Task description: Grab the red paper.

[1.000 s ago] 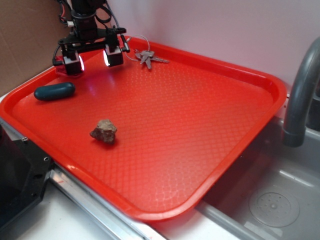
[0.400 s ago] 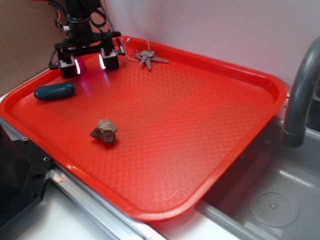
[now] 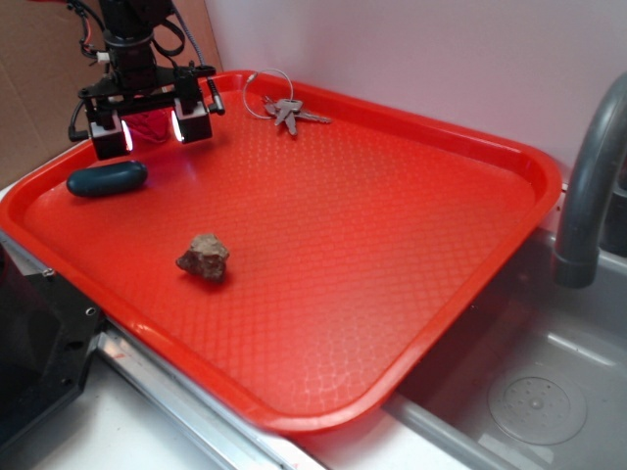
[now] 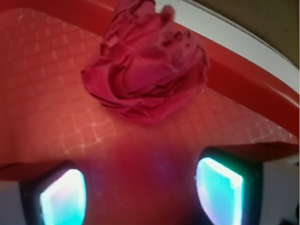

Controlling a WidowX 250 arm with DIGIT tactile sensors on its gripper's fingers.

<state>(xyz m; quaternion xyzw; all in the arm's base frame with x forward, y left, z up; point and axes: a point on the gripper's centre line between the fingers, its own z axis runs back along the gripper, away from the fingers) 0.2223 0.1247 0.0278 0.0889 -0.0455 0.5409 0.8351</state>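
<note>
We seem to be at a mock kitchen sink set up for robot trials rather than in a lived-in home. A grey plastic sink basin (image 3: 549, 392) with a molded drain (image 3: 537, 409) sits at the lower right, and a thick grey faucet spout (image 3: 588, 186) arches over it. Across the counter lies a glossy red cafeteria tray (image 3: 392, 245), holding unrelated odds and ends: a ring of keys (image 3: 284, 110), a brown rock (image 3: 204, 257) and a dark teal capsule (image 3: 108, 178). Behind stands a plain pale wall (image 3: 421, 49), and a sheet of brown cardboard (image 3: 39, 88) closes off the left side.
</note>
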